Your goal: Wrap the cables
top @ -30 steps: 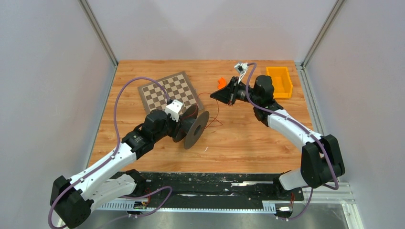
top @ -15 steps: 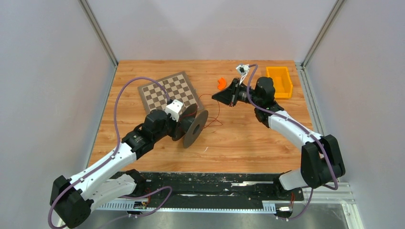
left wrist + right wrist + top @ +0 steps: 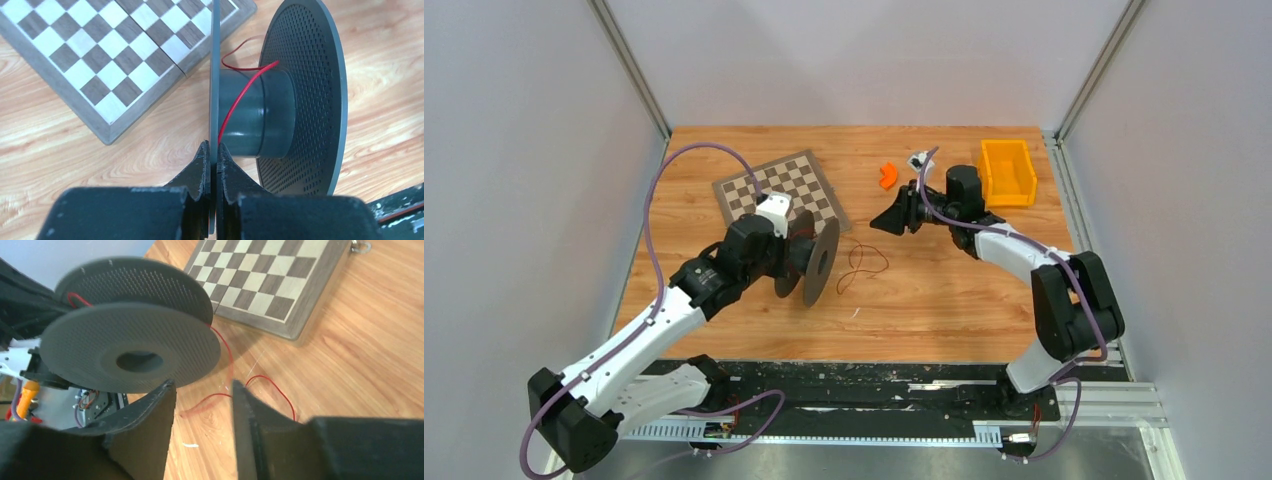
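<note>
Right tool (image 3: 203, 387) opened, dropping wire (image 3: 864, 262); left tool (image 3: 213, 150) clamped spool (image 3: 260, 115).

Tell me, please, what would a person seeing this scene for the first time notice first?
Most striking is the dark grey spool, held on edge near the middle of the table, one flange pinched by the left gripper. A thin red wire lies in loose loops on the wood just right of it, one strand running over its core. A chessboard lies behind, an orange bin at the far right.

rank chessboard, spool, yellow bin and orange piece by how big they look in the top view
1. chessboard
2. spool and yellow bin: too alike to rank; the spool shows nearly edge-on
3. orange piece
</note>
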